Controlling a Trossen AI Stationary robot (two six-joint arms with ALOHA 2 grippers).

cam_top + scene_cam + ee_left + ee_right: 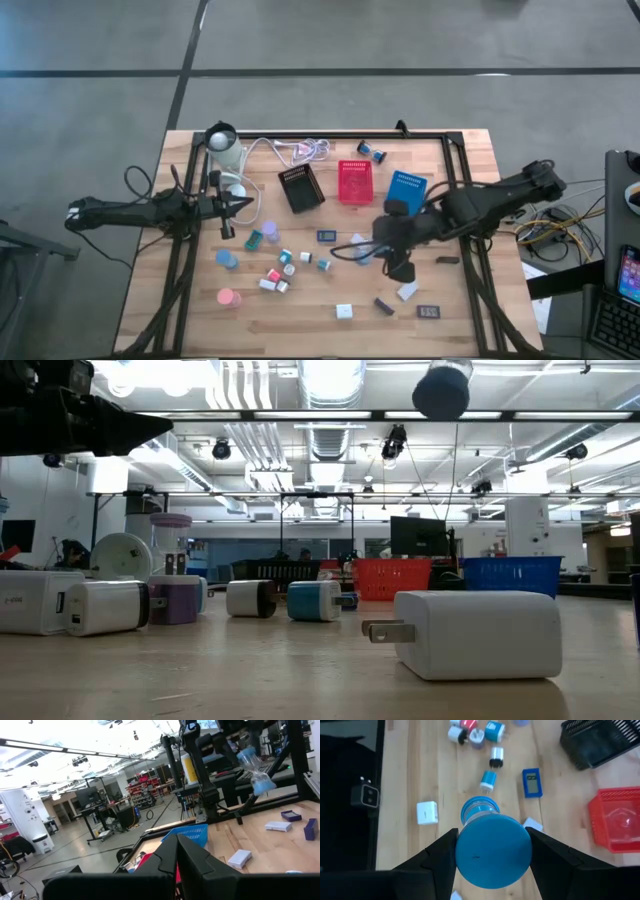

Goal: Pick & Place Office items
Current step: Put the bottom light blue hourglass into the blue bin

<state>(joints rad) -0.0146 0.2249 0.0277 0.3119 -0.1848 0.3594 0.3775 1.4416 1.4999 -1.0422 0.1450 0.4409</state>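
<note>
Seen from above: grey floor round a pale wooden table (300, 320). Along the far half, three mesh trays side by side: black tray (301, 188), red tray (354, 181), blue tray (405, 188); contents of each too small to tell. White coiled cable (300, 152) beyond the black tray. Office items scattered over the near half: pink roll (229, 297), blue roll (227, 260), lavender roll (269, 230), white block (344, 311), small dark rectangle (429, 311). Left gripper (226, 210) out over the table's left side, fingers pinched together, empty. Right gripper (368, 248) near the middle, clamped on a pale blue roll (362, 250) lifted clear of the wood.

From table height: large white block (478, 634) with plug prongs closest, teal block (314, 601) and more white pieces farther back, red and blue trays behind them.

From the left wrist: own fingers (172, 860) shut together, blue tray (192, 834) ahead, blue roll (256, 772) up in the other arm's grip.

From the right wrist: blue roll (487, 842) gripped between both fingers (442, 852), above a white block (427, 812) and a blue rectangle (531, 782); red tray (615, 820) and black tray (597, 740) both with nothing visible inside.
</note>
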